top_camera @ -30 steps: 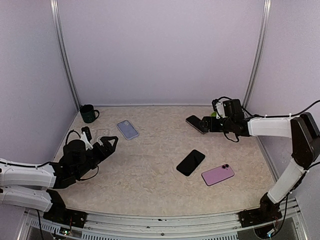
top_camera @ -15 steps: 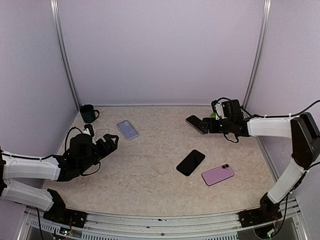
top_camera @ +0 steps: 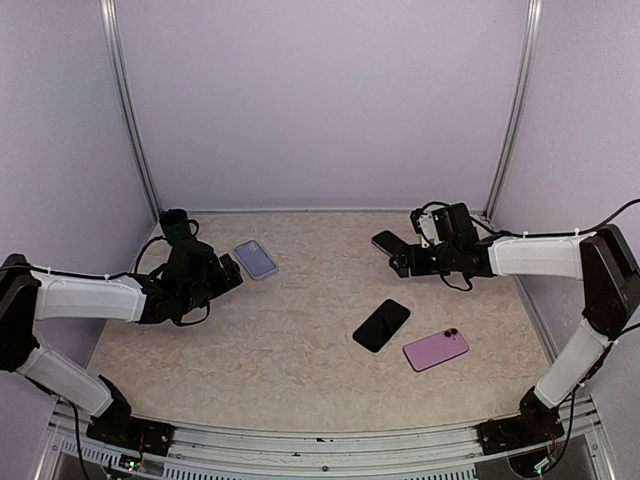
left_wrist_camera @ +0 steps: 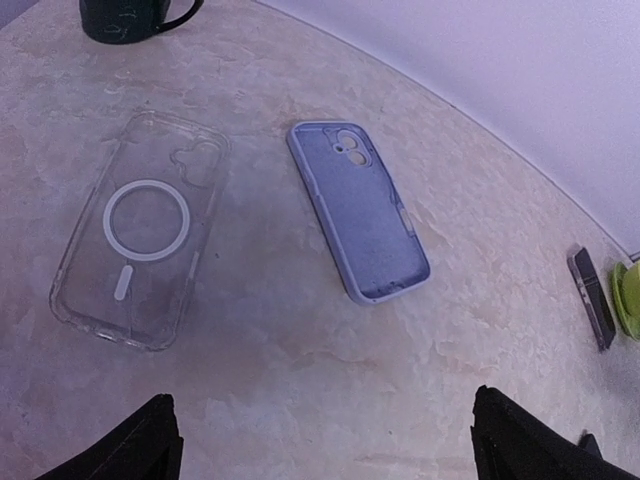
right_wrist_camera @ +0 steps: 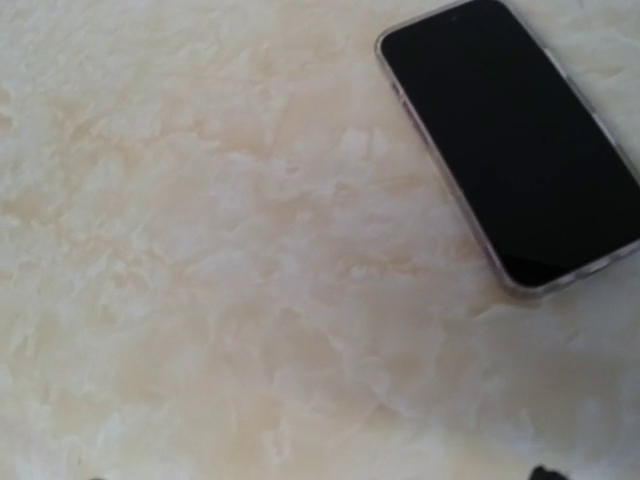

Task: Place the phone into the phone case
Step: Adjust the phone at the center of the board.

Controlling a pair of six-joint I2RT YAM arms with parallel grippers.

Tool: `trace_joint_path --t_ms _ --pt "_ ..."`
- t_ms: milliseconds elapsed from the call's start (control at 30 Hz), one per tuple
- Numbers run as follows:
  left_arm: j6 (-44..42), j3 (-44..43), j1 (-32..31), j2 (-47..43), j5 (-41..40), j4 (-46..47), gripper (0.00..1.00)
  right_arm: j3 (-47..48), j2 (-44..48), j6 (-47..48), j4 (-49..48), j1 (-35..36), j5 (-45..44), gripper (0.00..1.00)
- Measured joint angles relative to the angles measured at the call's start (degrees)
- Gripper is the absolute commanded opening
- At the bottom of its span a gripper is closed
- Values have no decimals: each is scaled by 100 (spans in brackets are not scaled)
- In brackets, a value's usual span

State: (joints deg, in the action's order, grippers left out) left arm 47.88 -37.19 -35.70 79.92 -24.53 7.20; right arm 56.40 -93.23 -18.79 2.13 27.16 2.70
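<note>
Three phones lie on the table: a black one (top_camera: 381, 325) face up in the middle, a pink one (top_camera: 436, 349) face down to its right, and a dark one (top_camera: 388, 243) at the back right, also seen in the right wrist view (right_wrist_camera: 520, 140). An empty lavender phone case (left_wrist_camera: 360, 225) lies open side up, with a clear case (left_wrist_camera: 140, 230) to its left. My left gripper (top_camera: 228, 275) is open just short of the lavender case (top_camera: 256, 259), nothing between its fingers (left_wrist_camera: 150, 445). My right gripper (top_camera: 400, 262) is open beside the dark phone, holding nothing.
A dark green mug (top_camera: 175, 222) stands at the back left corner, behind my left arm. A green object (left_wrist_camera: 628, 285) sits by the dark phone (left_wrist_camera: 592, 297) at the back right. Walls enclose the table on three sides.
My left arm has swung down and away from the near edge towards the two cases. My right gripper has slid a little to the left along the dark phone.
</note>
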Motion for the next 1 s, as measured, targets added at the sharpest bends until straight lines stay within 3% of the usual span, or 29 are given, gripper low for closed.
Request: trace_joint_path --t_ms 500,1000 --pt "-238 -140 540 466 310 -136 91 0 -262 -278 667 575 -310 83" --pt "-304 -35 -164 372 542 227 91 -553 -240 -1097 1191 831 -424 81"
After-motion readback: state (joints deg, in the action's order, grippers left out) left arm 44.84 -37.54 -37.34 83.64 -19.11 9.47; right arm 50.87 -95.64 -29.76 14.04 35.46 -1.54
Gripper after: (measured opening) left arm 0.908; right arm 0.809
